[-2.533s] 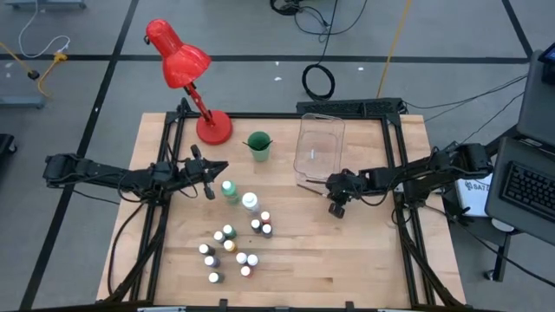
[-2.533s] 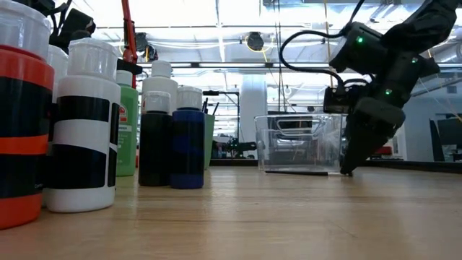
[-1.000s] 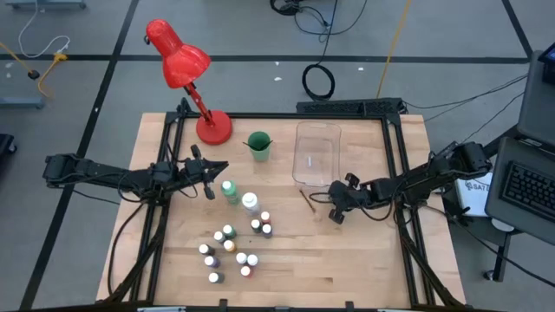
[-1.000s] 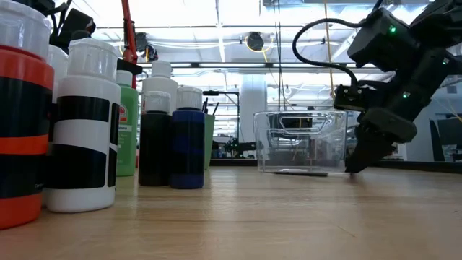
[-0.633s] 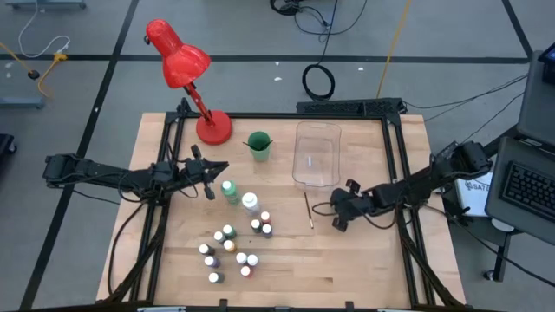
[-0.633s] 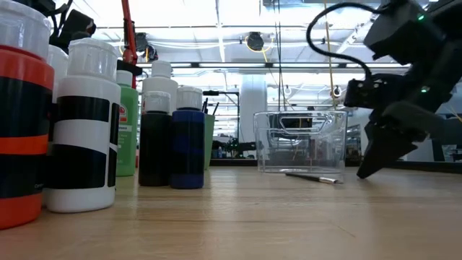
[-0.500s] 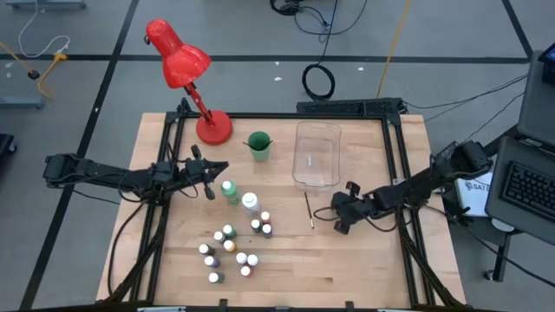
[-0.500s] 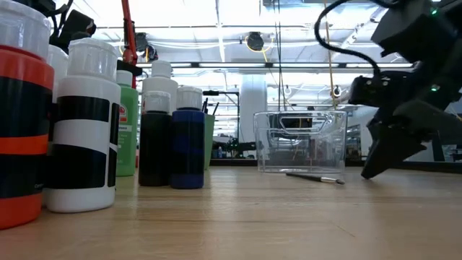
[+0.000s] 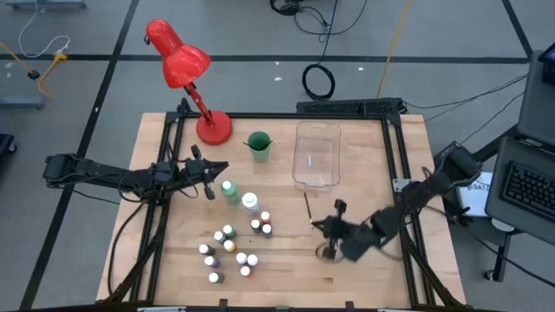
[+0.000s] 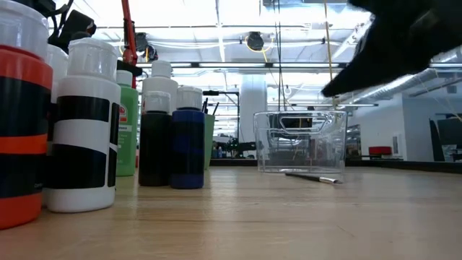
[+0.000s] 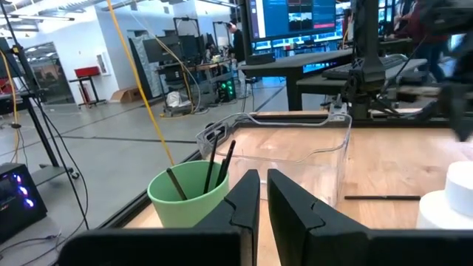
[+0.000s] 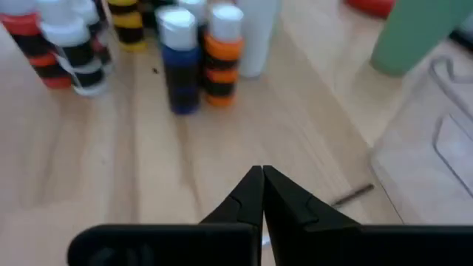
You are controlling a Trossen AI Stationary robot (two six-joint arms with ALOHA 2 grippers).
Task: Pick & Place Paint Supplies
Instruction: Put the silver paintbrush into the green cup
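Small white-capped paint bottles [image 9: 232, 247] stand in a cluster near the table's front. A taller green bottle [image 9: 230, 191] and a white one [image 9: 250, 203] stand behind them. One thin dark brush [image 9: 308, 209] lies flat on the wood just in front of the clear bin [image 9: 316, 154]. More brushes [image 11: 214, 159] stand in the green cup [image 9: 258, 146]. My right gripper [image 9: 321, 232] hovers shut and empty above the table, near the brush's front end and pointing toward the bottles [image 12: 179, 66]. My left gripper [image 9: 211, 173] waits at the table's left, its fingers [image 11: 244, 201] shut to a slit on nothing.
A red desk lamp [image 9: 186, 74] stands at the far left corner behind the green cup. The black table frame [image 9: 395, 186] runs along the right side beside my right arm. Bare wood [image 9: 364, 277] lies at the front right.
My right gripper has swung from beside the bin toward the table's near edge and somewhat leftward. It has risen, turned toward the bottles and stayed shut. Early in that second the brush swung round to point toward the table's near edge, and it has lain still since.
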